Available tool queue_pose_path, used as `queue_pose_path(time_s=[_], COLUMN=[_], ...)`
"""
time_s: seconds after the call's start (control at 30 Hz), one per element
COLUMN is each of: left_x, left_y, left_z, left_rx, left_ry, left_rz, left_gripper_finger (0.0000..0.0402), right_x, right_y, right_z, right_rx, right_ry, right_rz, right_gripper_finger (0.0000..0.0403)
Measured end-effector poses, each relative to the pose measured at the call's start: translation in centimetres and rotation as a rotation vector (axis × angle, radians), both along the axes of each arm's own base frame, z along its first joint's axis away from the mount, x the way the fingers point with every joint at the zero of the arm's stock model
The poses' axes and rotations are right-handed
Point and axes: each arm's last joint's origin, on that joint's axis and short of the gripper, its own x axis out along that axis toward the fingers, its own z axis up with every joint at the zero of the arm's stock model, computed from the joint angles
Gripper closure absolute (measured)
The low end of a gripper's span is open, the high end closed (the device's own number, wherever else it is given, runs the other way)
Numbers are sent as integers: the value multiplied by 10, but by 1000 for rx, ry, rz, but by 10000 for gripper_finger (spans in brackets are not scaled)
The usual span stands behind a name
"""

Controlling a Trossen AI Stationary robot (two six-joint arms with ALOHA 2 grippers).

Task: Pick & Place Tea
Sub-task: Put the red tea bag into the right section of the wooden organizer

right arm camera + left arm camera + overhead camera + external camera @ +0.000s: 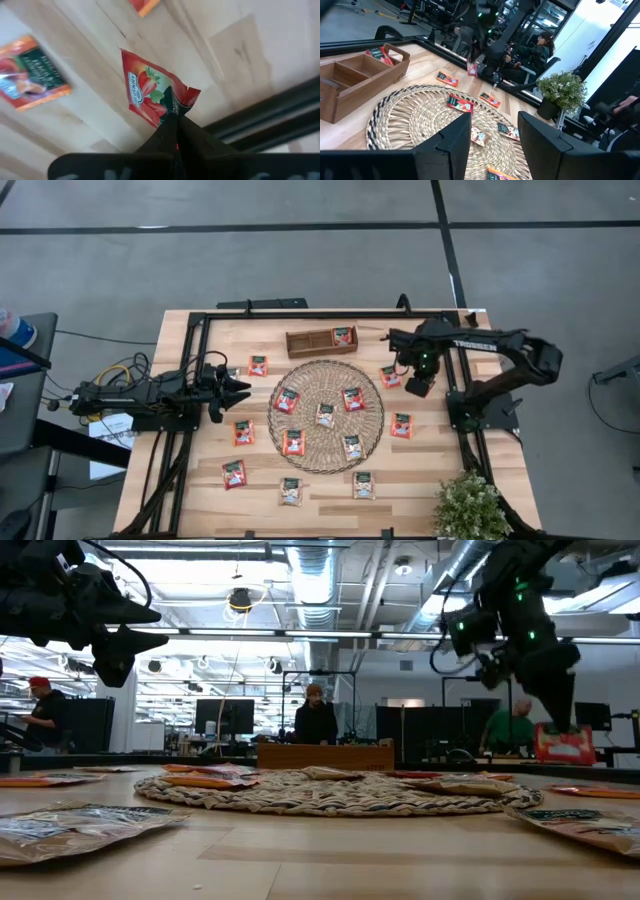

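Observation:
Several small tea sachets lie flat on the round woven mat [325,415], and more lie around it on the wooden table [200,500]. One sachet [343,336] sits in the brown divided tray [310,342] at the far side. My right gripper [410,380] is right of the mat, pointing down, shut on a red sachet [150,92] that also shows in the low view [565,745]. My left gripper [235,388] waits level and open at the mat's left, its fingers [455,140] holding nothing. My right gripper pinches the red sachet by one edge near a corner [170,102] between its two shut fingertips. The fingers come from above, pointing steeply down. The sachet hangs below them, tilted, and is lifted clear of the table [565,745].
A potted plant [470,505] stands at the near right corner. A black frame rail [300,315] runs along the table's far and side edges. More sachets [401,424] lie close by on the right. People sit and stand in the room beyond the table [315,720].

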Motion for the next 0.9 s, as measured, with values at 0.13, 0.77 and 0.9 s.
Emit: queue_pose_path(time_s=[0.13,0.77,0.9], left_x=[0,0,0], left_y=[0,0,0], left_z=[0,0,0], left_rx=[0,6,6], left_ry=[0,1,1], left_rz=[0,0,0], left_gripper_finger=[247,247,247], right_x=[7,103,131], right_y=[5,-16,-34], right_z=[29,89,87], right_rx=[-71,-419,-438], right_ry=[-12,-94,-112], right_rz=[34,289,353], right_gripper_finger=[402,403,403])
